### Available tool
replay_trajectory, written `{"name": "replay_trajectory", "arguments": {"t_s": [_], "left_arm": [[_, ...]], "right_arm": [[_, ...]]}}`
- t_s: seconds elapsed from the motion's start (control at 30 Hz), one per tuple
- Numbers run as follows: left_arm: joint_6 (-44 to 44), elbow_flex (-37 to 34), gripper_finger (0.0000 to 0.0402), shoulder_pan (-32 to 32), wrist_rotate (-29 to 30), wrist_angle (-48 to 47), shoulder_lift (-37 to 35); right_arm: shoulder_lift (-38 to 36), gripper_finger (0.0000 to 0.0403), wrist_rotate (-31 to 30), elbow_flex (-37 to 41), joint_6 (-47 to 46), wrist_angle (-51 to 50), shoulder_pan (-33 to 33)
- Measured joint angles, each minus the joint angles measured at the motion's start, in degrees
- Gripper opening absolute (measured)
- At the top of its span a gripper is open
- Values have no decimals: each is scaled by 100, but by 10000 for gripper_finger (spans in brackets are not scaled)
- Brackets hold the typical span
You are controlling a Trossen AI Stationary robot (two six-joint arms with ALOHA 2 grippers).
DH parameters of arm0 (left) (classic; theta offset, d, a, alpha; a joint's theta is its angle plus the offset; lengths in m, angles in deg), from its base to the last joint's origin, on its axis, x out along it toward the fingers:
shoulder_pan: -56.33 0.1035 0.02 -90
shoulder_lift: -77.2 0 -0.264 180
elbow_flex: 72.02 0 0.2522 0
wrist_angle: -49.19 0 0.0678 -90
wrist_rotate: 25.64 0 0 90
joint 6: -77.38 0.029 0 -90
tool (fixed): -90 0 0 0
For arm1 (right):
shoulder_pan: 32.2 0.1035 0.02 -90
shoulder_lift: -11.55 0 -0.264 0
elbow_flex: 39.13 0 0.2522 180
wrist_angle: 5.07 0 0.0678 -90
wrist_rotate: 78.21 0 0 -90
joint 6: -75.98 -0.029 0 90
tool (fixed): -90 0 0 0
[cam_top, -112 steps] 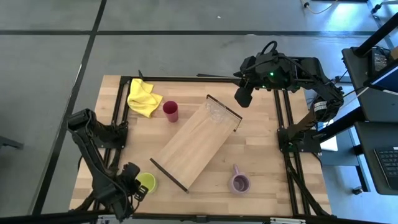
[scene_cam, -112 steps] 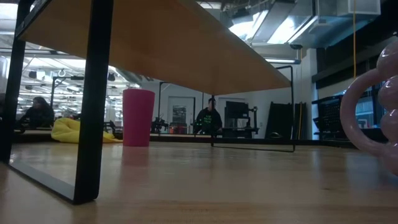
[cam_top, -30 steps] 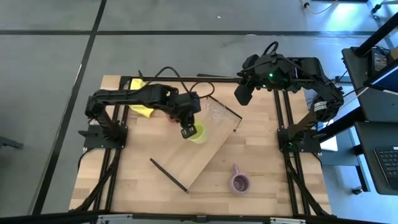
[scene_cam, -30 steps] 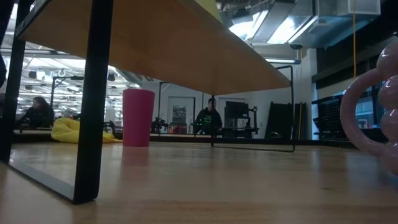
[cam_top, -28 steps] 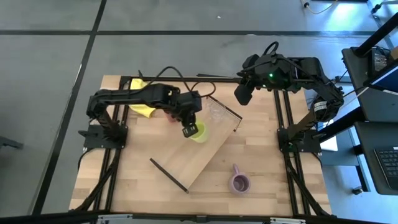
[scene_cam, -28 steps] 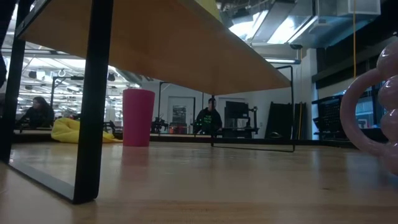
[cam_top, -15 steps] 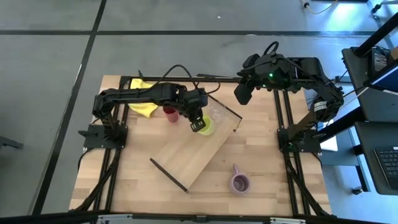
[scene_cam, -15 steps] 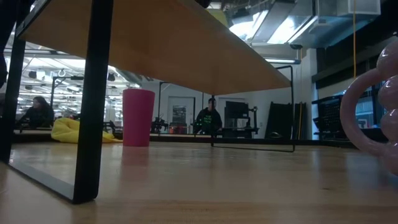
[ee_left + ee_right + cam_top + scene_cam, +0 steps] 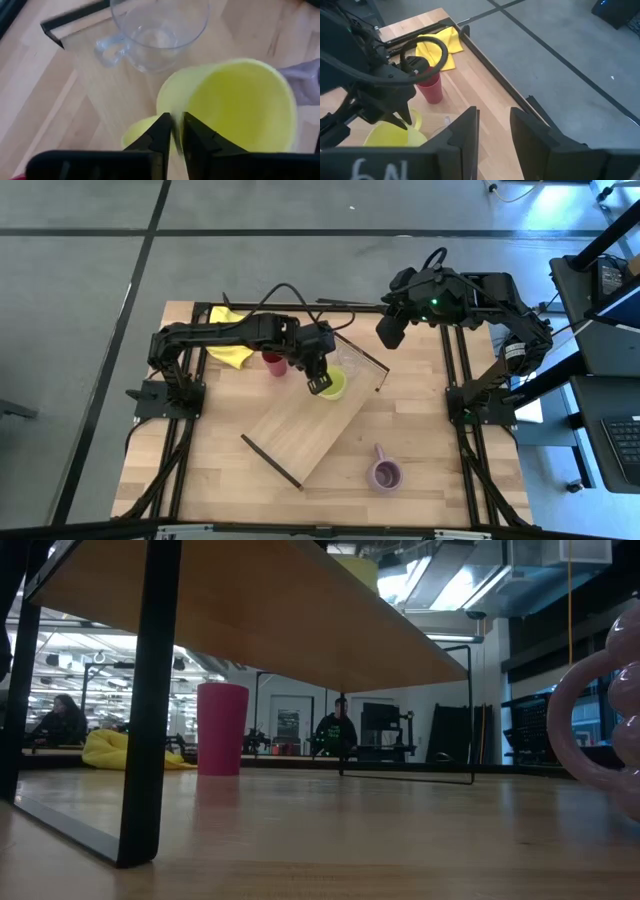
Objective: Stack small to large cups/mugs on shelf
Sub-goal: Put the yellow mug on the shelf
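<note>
The lime-yellow mug [image 9: 335, 386] is on the light-wood shelf [image 9: 300, 425], close to its far railed end. My left gripper [image 9: 319, 382] is shut on it. A clear glass cup [image 9: 157, 30] stands just beyond it on the shelf. The dark red tumbler [image 9: 272, 363] stands on the table beside the shelf's far left. The lilac mug [image 9: 384, 473] stands near the front right. My right gripper [image 9: 390, 333] hangs open high over the far edge. My left gripper [image 9: 177, 134] has the mug's wall at the rim [image 9: 175, 116], beside the handle [image 9: 136, 135], between its two fingers, one inside the mug and one outside. The fingers slant down from the table's left. The mug's mouth faces up; its base is hidden from me.
A crumpled yellow cloth [image 9: 228, 340] lies at the far left corner. Thin dark rails [image 9: 270, 461] close the shelf's two short ends. Bare shelf board stretches toward the near end. In the low view, the shelf's underside [image 9: 250, 610] fills the top and a person sits far behind.
My left gripper has carried the lime-yellow mug up from the table and over the shelf toward its far end and the glass cup. The mug's top now shows above the shelf's edge in the low view.
</note>
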Motion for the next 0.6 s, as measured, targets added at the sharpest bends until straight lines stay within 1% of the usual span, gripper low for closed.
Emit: {"name": "replay_trajectory", "arguments": {"t_s": [0.23,0.33,0.43,0.53,0.6], "left_arm": [[106,357,44,6,35,18,-7],[115,468,44,16,53,-118,-7],[153,485,44,16,299,-345,-9],[148,482,44,16,644,-796,-66],[109,487,44,-20,741,-874,-137]], "right_arm": [[0,120,1,0,3,-28,0],[0,120,2,0,6,-28,0],[0,120,1,0,8,-61,0],[0,120,-2,0,8,-183,0],[0,120,-102,0,-2,-301,0]]}}
